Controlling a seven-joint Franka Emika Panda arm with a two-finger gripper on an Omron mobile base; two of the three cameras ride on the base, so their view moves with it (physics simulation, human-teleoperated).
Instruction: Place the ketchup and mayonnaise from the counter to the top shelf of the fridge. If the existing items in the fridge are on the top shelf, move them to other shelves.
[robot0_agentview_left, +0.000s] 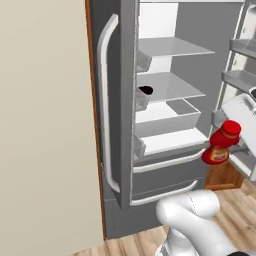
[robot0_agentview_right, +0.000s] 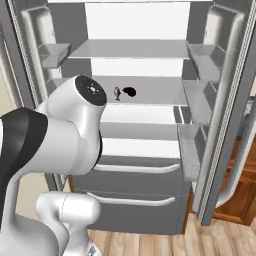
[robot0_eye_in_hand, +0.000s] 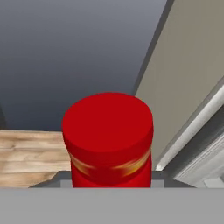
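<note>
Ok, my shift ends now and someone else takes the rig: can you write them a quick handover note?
Gripper: the hand view shows the ketchup bottle close up, red cap toward the camera, so it seems held; the fingers are hidden, so the grip is not confirmed.
Ketchup: in the left base view it hangs in the air, tilted, before the open fridge, low and to its right, outside the shelves.
Fridge: a small dark item sits on the middle shelf; the top shelf looks bare.
Done: ketchup brought to the fridge.
Left: set it on the top shelf, then fetch the mayonnaise.
</note>
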